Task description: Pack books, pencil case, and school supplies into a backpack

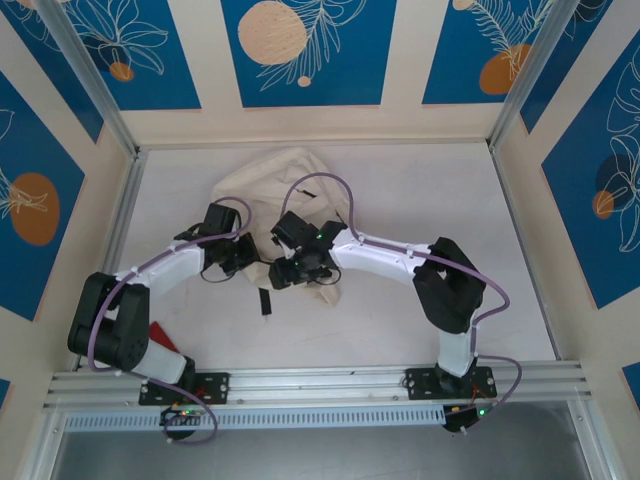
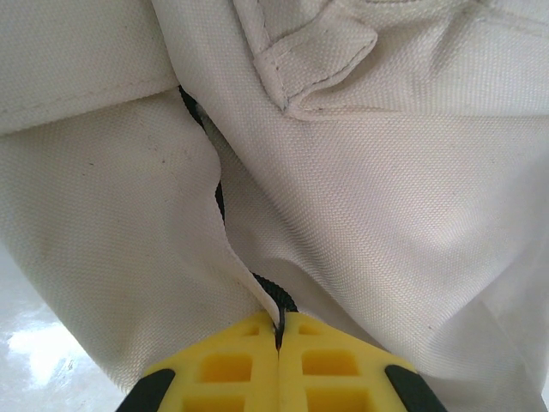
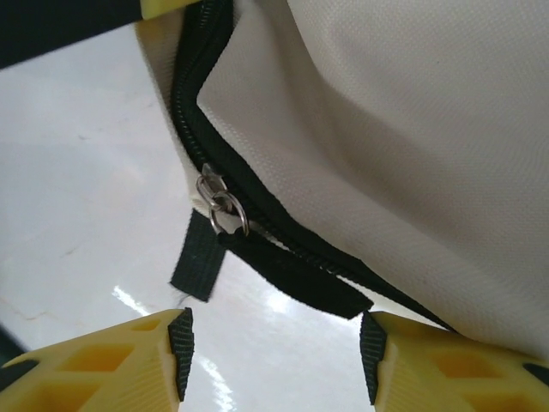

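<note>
The cream-white backpack [image 1: 285, 175] lies crumpled at the middle back of the table. My left gripper [image 1: 236, 257] is at its near left edge. In the left wrist view the left gripper [image 2: 279, 336] is shut on the backpack's black zip edge [image 2: 276, 296], with cream fabric [image 2: 386, 215] bunched above it. My right gripper [image 1: 287, 273] is at the near edge of the backpack, beside the left one. In the right wrist view the right gripper [image 3: 273, 345] stands open just below a black zip pull tab [image 3: 296, 273] on a metal ring [image 3: 226, 213]. Books, pencil case and school supplies are out of view.
A loose black strap end [image 1: 265, 302] lies on the white table [image 1: 420, 200] in front of the backpack. A red object [image 1: 160, 335] sits beside the left arm's base. Metal rails [image 1: 330, 378] run along the near edge, and patterned walls enclose the table.
</note>
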`<action>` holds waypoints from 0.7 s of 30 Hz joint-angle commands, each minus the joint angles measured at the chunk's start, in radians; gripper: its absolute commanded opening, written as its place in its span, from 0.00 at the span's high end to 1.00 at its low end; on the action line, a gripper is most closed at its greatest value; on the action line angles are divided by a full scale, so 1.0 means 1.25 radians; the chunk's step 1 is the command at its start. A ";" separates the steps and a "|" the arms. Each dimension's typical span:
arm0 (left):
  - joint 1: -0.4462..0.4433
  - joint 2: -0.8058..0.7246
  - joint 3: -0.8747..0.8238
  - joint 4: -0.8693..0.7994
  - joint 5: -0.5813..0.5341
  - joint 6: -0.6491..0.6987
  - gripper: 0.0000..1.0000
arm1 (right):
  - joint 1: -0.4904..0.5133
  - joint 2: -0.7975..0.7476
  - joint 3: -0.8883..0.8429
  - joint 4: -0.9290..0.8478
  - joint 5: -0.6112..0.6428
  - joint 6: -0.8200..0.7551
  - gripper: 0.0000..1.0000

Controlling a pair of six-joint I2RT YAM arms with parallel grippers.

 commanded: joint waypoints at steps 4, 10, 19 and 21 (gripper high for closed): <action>0.011 -0.013 0.025 -0.011 -0.019 0.014 1.00 | 0.017 0.036 0.014 0.021 0.096 -0.060 0.40; 0.011 -0.011 0.027 -0.012 -0.016 0.013 1.00 | 0.021 0.047 0.010 0.090 0.098 -0.074 0.46; 0.011 -0.017 0.025 -0.016 -0.023 0.013 1.00 | 0.024 0.029 0.005 0.077 0.115 -0.066 0.73; 0.011 -0.016 0.024 -0.017 -0.025 0.013 1.00 | 0.024 0.026 0.002 0.063 0.125 -0.064 0.81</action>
